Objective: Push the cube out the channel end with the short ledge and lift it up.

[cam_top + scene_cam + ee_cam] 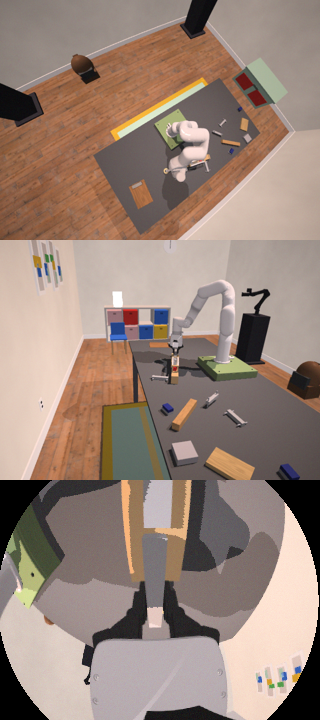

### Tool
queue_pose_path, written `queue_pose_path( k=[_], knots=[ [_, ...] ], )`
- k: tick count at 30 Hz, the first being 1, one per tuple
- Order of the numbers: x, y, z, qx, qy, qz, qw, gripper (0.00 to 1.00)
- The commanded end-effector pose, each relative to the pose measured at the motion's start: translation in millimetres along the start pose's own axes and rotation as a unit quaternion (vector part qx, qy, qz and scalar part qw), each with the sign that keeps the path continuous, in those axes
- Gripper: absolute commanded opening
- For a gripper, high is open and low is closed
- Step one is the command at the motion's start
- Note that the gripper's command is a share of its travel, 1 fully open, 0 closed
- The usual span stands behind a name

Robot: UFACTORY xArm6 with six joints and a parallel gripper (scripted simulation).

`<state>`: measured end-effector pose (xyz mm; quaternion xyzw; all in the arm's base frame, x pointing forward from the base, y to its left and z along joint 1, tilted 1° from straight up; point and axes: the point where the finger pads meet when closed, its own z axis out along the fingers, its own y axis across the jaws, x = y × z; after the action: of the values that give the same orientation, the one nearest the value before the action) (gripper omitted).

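Three T-shaped tools (235, 417), two blue blocks (167, 407), two wooden blocks (184, 414).

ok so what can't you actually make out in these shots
- Top view: the white robot arm covers most of the wooden channel, so the cube is hidden there.
- Wrist view: the grey pusher stick, clamped in the gripper, blocks the channel's inside; no cube visible.
- Exterior view: the small red cube shows, but the channel's ledge and lip are too small to tell.
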<state>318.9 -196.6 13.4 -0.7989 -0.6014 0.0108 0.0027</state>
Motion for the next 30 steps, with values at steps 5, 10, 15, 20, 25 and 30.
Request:
queue_pose_path(
  k=[5,10,15,20,25,30],
  knots=[
    [7,1,-1,-0.002,0.000,0.000,1.000,0.00],
    [11,2,-1,-0.002,0.000,0.000,1.000,0.00],
    [21,2,-1,-0.002,0.000,0.000,1.000,0.00],
    [33,2,-1,-0.002,0.000,0.000,1.000,0.00],
    [43,2,-1,-0.002,0.000,0.000,1.000,0.00],
    [55,2,-1,-0.002,0.000,0.000,1.000,0.00]
  ],
)
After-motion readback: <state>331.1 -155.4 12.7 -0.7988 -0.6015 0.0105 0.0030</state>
